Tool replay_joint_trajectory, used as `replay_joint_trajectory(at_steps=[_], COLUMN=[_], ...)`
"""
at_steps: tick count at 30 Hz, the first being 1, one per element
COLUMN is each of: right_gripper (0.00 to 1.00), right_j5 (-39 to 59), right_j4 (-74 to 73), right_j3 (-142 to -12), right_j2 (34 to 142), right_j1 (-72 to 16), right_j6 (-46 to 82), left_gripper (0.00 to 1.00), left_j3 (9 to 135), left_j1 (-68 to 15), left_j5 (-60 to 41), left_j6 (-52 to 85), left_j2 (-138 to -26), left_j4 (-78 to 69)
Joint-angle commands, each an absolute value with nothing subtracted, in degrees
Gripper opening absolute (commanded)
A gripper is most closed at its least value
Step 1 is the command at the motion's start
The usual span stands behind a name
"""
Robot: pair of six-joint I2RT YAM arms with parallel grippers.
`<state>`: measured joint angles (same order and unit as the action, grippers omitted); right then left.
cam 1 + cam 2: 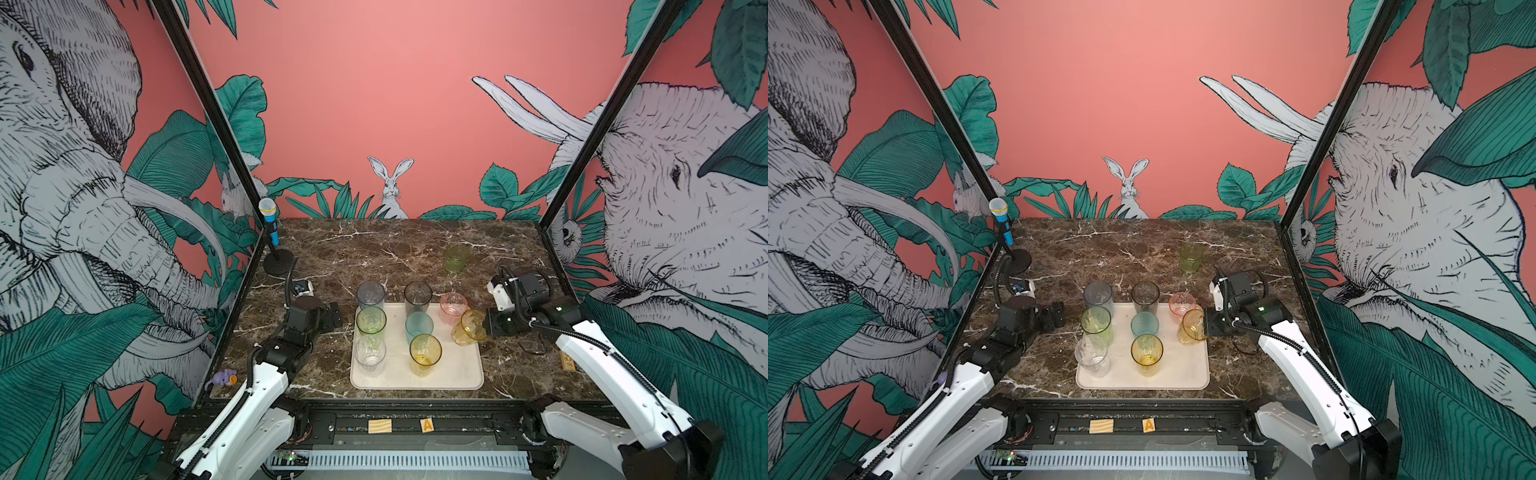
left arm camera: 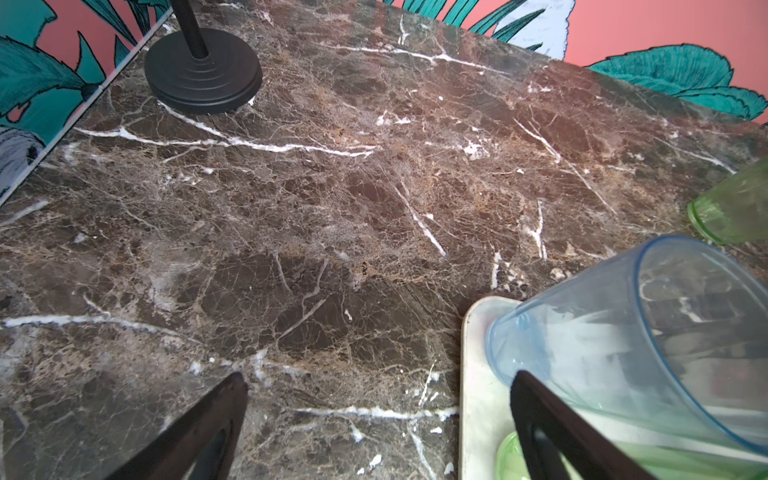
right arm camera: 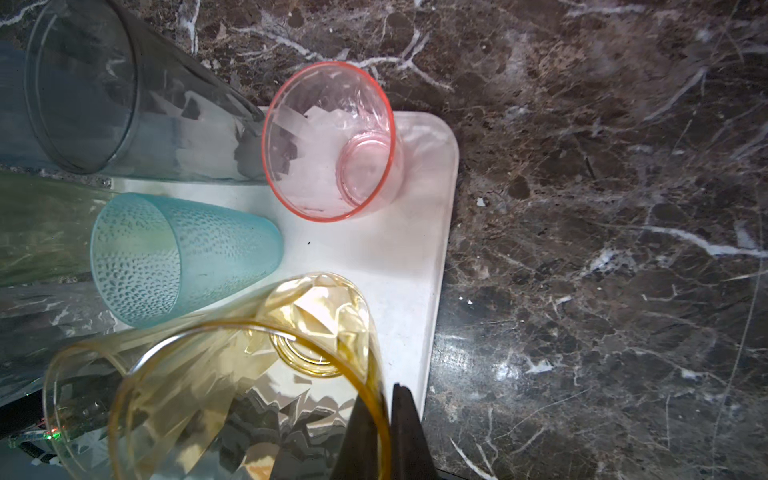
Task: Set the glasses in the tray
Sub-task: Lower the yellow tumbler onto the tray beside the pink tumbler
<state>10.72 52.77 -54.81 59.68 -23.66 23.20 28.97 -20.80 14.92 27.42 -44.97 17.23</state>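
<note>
**One in hand, one to fetch**
The tray (image 1: 457, 374), frame centre, carries seven glasses (image 1: 419, 326); my right end effector (image 3: 388, 405) pinches the tilted amber glass (image 1: 471, 327) by its rim over the tray's right edge. A green glass (image 1: 457, 257) sits on the counter (image 1: 374, 249), above the tray, right of centre; my left end effector (image 2: 378, 386) gapes empty.

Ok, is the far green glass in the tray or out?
Out. The far green glass stands upright on the table, behind the tray and apart from it.
</note>
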Motion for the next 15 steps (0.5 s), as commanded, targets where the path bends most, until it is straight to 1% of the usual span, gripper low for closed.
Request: replay_joint_trajectory(at_steps=[1, 8, 15], right_gripper=[0.00, 0.00, 0.00], right_j5=[9.7, 4.0, 3.5], right_j4=[50.2, 47.3, 42.1], right_j3=[-53.7, -50.5, -47.8], right_j2=[58.5, 57.8, 60.1], right_j1=[-25.7, -31.1, -33.6], right_j6=[24.7, 27.3, 28.5], left_gripper=[0.99, 0.99, 0.99], left_j3=[29.3, 29.5, 29.5], left_j1=[-20.6, -20.6, -20.6], left_j5=[15.7, 16.6, 16.4], left_j6=[27.6, 27.2, 27.3], left_j2=[-45.3, -45.4, -45.7], left_j4=[16.7, 16.9, 16.7])
